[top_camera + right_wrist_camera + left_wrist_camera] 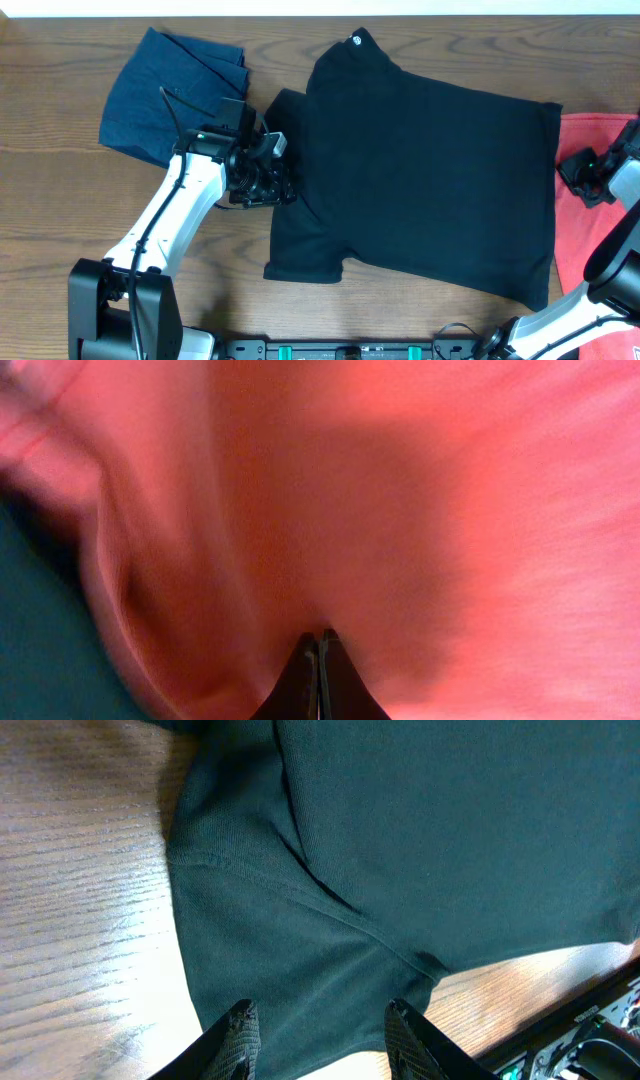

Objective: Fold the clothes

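While left gripper [318,1015] is gaping, right gripper [318,645] closed, the limp black knit T-shirt [420,180] is seemingly offering its sleeve hem [250,880].

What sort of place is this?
Probably a robotics lab bench: a wooden table holding a black T-shirt, a navy garment and a red garment, with robot arms mounted at its edge.

Black shirt [430,170] matt knit cloth, fine ribbing. Surface [50,200] brown wood, visible grain, slight sheen. Red garment [572,235] soft cloth
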You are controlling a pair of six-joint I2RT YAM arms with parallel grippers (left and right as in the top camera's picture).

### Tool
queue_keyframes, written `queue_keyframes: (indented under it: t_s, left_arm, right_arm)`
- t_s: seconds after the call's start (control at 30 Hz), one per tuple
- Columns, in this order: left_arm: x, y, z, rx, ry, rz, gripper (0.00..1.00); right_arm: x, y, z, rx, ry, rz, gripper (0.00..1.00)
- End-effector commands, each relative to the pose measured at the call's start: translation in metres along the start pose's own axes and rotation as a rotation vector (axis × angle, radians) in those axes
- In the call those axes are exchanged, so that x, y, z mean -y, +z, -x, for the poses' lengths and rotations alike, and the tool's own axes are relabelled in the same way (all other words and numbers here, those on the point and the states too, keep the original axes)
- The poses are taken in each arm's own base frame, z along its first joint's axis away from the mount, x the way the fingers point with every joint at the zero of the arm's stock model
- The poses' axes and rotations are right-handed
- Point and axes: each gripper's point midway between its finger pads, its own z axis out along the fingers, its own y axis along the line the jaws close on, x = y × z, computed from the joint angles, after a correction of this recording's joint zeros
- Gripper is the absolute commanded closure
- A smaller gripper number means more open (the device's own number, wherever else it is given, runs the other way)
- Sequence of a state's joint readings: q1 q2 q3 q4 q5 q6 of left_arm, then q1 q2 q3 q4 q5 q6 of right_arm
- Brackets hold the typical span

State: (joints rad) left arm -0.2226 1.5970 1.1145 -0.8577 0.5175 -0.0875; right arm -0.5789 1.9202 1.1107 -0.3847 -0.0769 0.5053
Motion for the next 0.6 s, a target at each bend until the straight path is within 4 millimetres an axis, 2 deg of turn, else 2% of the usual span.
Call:
queue_keyframes:
  t_s: [0.0, 0.1, 0.17, 0.33, 0.43, 0.57]
  left_arm:
    - [0.001, -0.004, 0.003, 0.010, -0.024, -0.004, 0.57]
    - [0.001, -0.004, 0.003, 0.007, -0.026, -0.003, 0.57]
    - [0.001, -0.004, 0.002, 0.003, -0.027, -0.002, 0.57]
    - [0.000, -0.004, 0.001, 0.002, -0.028, 0.002, 0.56]
    - [-0.002, -0.004, 0.002, 0.004, -0.027, 0.013, 0.53]
    - [-0.001, -0.004, 0.007, 0.025, -0.017, 0.009, 0.49]
  right_arm:
    - [0.053, 0.009, 0.006, 0.059, 0.033, -0.254, 0.99]
    - [0.079, -0.002, 0.028, 0.152, 0.063, -0.356, 0.99]
    - [0.095, -0.018, 0.048, 0.216, 0.097, -0.413, 0.99]
    - [0.112, -0.065, 0.094, 0.312, 0.190, -0.392, 0.99]
    - [0.087, -0.087, 0.113, 0.314, 0.144, -0.216, 0.99]
    - [0.020, -0.121, 0.117, 0.298, 0.007, 0.127, 0.92]
